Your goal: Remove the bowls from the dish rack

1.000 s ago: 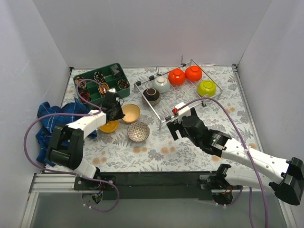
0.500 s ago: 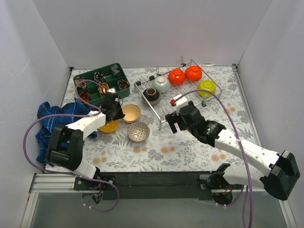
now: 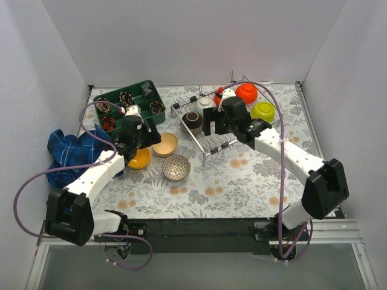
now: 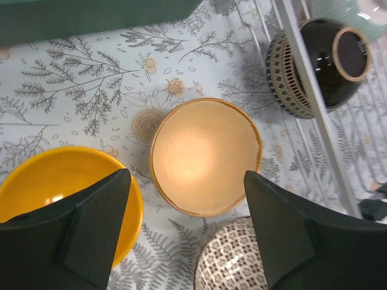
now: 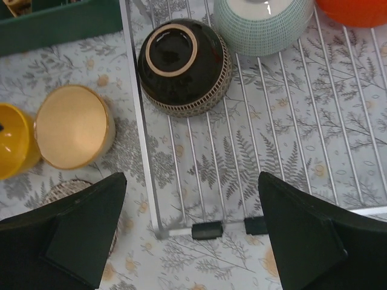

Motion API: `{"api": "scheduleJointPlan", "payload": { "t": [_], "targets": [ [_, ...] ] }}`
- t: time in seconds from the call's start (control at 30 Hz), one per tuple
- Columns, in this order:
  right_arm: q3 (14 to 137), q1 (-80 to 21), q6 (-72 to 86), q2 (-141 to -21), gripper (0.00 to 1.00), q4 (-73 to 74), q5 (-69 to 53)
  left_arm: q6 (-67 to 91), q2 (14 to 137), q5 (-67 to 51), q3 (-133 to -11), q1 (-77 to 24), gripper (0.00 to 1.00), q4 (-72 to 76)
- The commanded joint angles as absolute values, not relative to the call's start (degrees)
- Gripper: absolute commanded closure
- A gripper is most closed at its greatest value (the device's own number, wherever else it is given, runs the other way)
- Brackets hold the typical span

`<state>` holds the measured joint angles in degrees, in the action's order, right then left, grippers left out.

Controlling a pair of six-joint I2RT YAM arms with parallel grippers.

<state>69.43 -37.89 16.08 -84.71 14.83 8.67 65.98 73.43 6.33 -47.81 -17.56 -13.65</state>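
The wire dish rack point(image 3: 239, 124) at the back right holds a dark brown bowl point(image 3: 193, 120), foot up, a pale grey-green bowl point(image 3: 203, 104), two red-orange bowls point(image 3: 246, 92), and a lime green bowl point(image 3: 263, 110). My right gripper point(image 3: 216, 125) hangs open over the rack's near left corner; the dark brown bowl point(image 5: 183, 66) lies just beyond its fingers. On the cloth left of the rack sit a beige bowl point(image 3: 164, 144), an orange-yellow bowl point(image 3: 139, 159) and a lattice bowl point(image 3: 176, 167). My left gripper point(image 4: 186, 181) is open above the beige bowl point(image 4: 205, 156), holding nothing.
A dark green divided tray point(image 3: 145, 90) with small patterned items stands at the back left. A crumpled blue cloth point(image 3: 69, 151) lies at the left edge. White walls close in the table on three sides. The rack's left rail point(image 4: 305, 84) runs close to the beige bowl.
My left gripper opened and let go of the beige bowl, lifting off it. The right arm swung up and left, from in front of the rack to over its near left corner.
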Motion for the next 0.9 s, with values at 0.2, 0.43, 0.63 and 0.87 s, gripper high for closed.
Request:
{"api": "scheduleJointPlan", "payload": {
  "t": [0.2,0.43,0.63,0.87],
  "targets": [
    [85.3,-34.5,44.3,-101.3,0.01,12.5,4.0,71.0,55.8,2.5,-48.4,-17.3,0.02,-31.2],
    [84.0,-32.7,58.8,-106.5,0.01,7.6,5.4,75.8,44.7,2.9,-49.2,-17.3,0.02,-41.0],
    [81.0,-32.0,64.4,-109.9,0.01,0.6,2.6,77.9,40.5,2.8,-49.9,-17.3,0.02,-45.2],
    [74.1,-31.8,70.2,-111.2,0.02,-6.9,2.9,79.5,40.3,1.0,-51.9,-17.3,0.02,-47.6]
  ]
}}
